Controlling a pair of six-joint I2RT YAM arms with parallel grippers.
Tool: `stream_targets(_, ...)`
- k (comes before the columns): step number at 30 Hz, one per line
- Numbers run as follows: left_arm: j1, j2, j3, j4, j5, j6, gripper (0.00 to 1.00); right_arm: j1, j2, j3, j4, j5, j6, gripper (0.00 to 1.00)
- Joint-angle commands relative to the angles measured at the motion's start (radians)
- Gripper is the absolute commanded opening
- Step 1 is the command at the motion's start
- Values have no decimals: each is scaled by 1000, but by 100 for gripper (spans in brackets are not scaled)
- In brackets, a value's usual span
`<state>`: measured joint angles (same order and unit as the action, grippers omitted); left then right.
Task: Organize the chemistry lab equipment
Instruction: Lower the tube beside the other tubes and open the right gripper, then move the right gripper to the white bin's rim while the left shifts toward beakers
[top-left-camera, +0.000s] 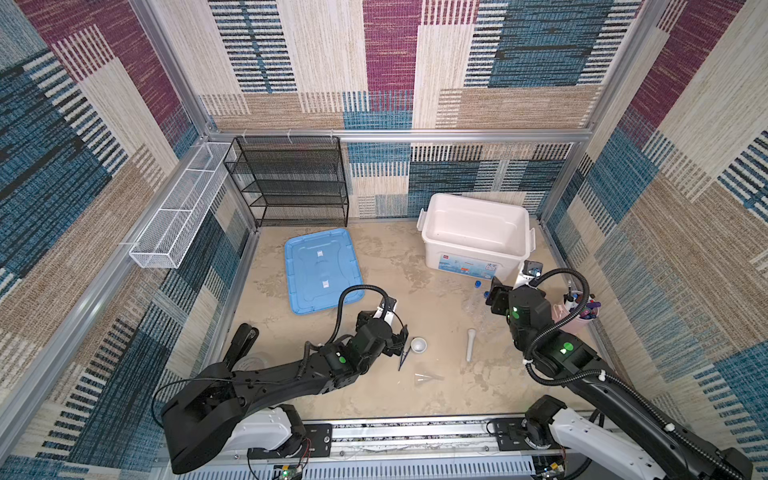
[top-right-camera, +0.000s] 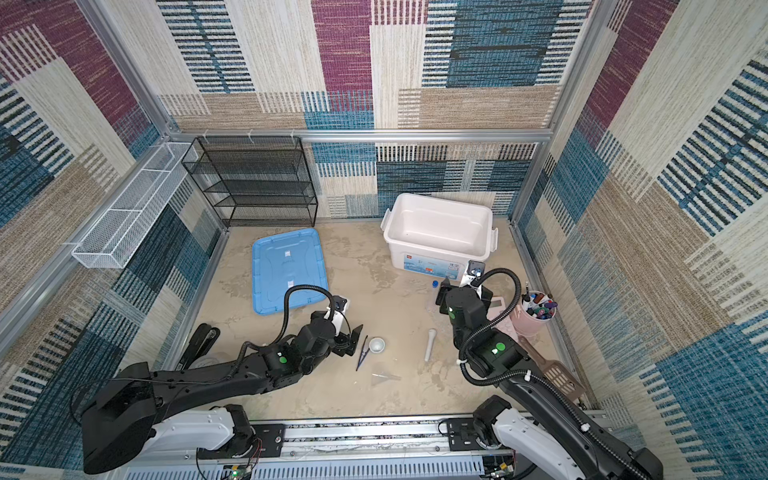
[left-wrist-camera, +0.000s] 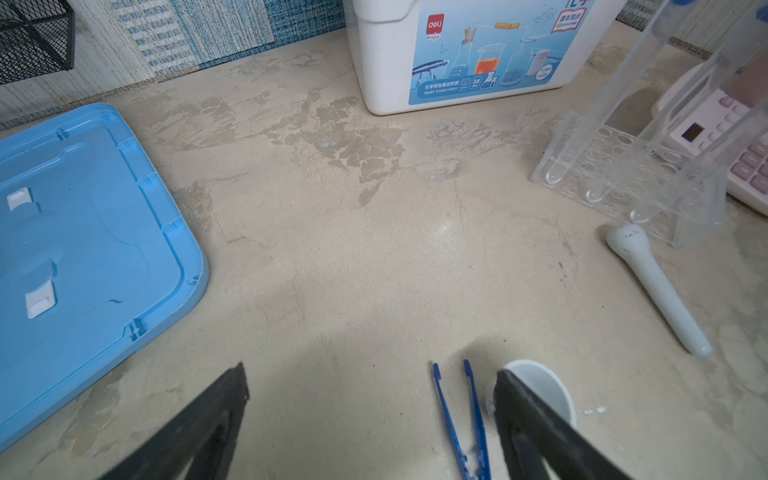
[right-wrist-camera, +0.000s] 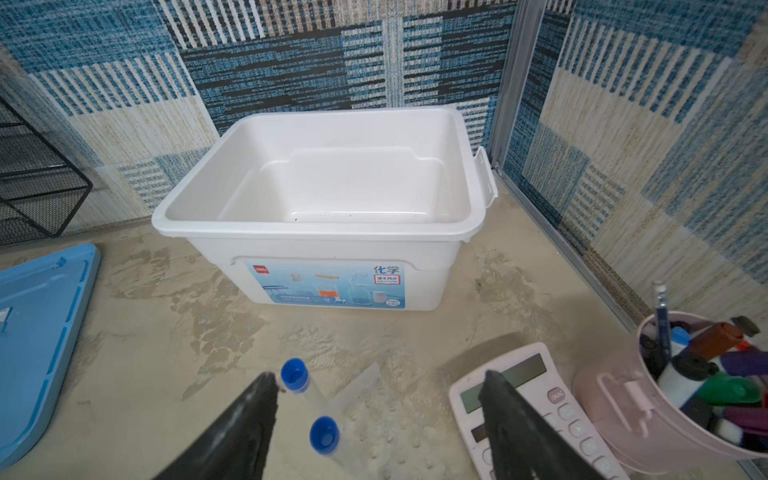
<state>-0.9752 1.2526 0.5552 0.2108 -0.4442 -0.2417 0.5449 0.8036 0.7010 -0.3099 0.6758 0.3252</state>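
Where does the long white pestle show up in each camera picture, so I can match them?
Top view: long white pestle lying flat, right of the small white mortar bowl.
Top view: pestle likewise right of the mortar.
Left wrist: pestle beside the clear plastic rack.
Right wrist: not in it.
Shared landmark: white plastic storage bin, in all four.
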Motion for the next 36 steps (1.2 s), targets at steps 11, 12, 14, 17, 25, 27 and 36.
stream_targets(11,1,-27,-20,-3,-41,-21,95,-343,160,143,105,-242,-129,85)
stream_targets(12,2,-29,-23,-3,-45,-21,95,-373,176,150,114,-271,-127,85)
stream_targets(14,2,-38,-28,-6,-48,-21,95,-434,221,170,135,-326,-127,85)
stream_targets(17,2,-54,-39,-5,-54,-20,95,-503,297,203,150,-401,-122,84)
stream_targets(25,1,-93,-72,-6,-70,-24,96,-621,465,267,158,-570,-115,78)
stream_targets(27,2,-100,-76,-9,-75,-24,96,-632,493,284,158,-584,-124,76)
stream_targets(36,3,-126,-93,-15,-77,-28,96,-668,656,381,134,-683,-152,61)
